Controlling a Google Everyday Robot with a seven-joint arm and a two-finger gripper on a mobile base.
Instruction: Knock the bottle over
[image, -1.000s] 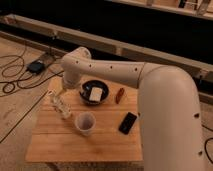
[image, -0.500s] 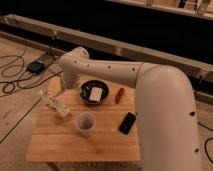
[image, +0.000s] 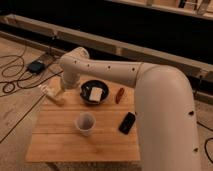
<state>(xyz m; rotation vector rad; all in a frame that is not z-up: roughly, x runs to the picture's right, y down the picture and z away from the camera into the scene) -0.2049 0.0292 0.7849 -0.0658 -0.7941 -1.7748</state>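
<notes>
The bottle (image: 47, 90) is small, slim and whitish. It is tipped far over to the left at the far left corner of the wooden table (image: 85, 145), with its upper end hanging past the table edge. My gripper (image: 58, 97) is well above that same corner, just right of the bottle, at the end of the white arm that reaches in from the right. I cannot tell whether it touches the bottle.
A black bowl (image: 94, 92) holding a white object sits at the back middle of the table. A white paper cup (image: 85, 123) stands in the middle, a black phone (image: 127, 123) to its right, a reddish item (image: 119, 95) behind. Cables and a black box (image: 36, 66) lie on the floor at left.
The bottle was already tipped over by the gripper a second ago. It has since slid left toward the table's corner, while the gripper stayed almost in place.
</notes>
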